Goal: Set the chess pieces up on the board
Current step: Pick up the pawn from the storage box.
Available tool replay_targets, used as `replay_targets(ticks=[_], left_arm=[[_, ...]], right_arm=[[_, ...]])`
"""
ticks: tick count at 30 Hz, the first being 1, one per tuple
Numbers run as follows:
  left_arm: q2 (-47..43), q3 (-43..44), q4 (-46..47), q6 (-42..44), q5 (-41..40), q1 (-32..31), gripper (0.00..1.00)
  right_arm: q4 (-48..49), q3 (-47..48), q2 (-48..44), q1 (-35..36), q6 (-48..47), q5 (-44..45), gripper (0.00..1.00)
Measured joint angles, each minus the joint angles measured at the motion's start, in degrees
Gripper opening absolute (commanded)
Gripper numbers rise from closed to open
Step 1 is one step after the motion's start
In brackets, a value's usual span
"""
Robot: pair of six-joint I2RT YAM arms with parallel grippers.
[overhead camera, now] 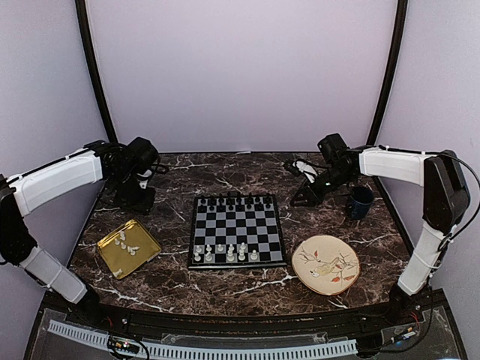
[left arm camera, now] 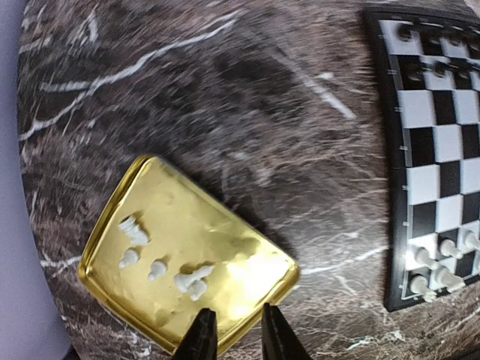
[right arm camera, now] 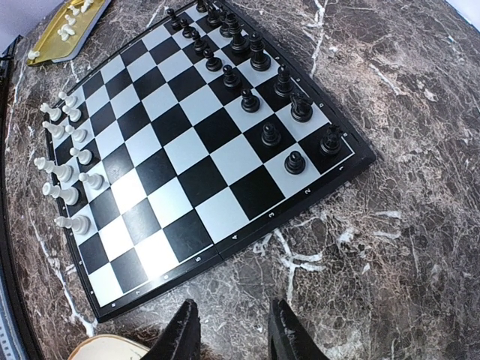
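The black-and-grey board (overhead camera: 237,225) lies mid-table. Several white chess pieces (overhead camera: 225,253) stand on its two near rows, and black ones (overhead camera: 236,201) line the far rows. More white pieces (left arm camera: 193,281) lie on their sides in the gold tray (left arm camera: 225,232), left of the board. My left gripper (left arm camera: 238,335) hangs above the tray's far corner, open by a narrow gap, with nothing between its fingers. My right gripper (right arm camera: 234,330) is open and empty over bare marble off the board's right edge (right arm camera: 247,225). White pieces (right arm camera: 67,172) show along the board's left side in the right wrist view.
A painted round plate (overhead camera: 325,264) lies right of the board's near corner. A dark blue cup (overhead camera: 361,201) stands at the right, behind the right gripper (overhead camera: 304,196). The left gripper (overhead camera: 139,196) is far left of the board. Dark curved poles rise at the back corners.
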Motion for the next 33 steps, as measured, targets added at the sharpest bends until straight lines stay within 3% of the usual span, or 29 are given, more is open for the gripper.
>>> replay_targets(ticks=[4, 8, 33], left_arm=[[-1.77, -6.64, 0.00, -2.84, 1.38, 10.29, 0.25], [-1.70, -11.04, 0.17, -4.02, 2.91, 16.09, 0.25], [6.71, -17.77, 8.55, -4.66, 5.53, 22.51, 0.19]], right_arm=[[-0.11, 0.00, 0.00, 0.00, -0.02, -0.04, 0.32], [-0.15, 0.00, 0.00, 0.00, -0.02, -0.22, 0.32], [-0.17, 0.00, 0.00, 0.00, -0.20, -0.37, 0.32]])
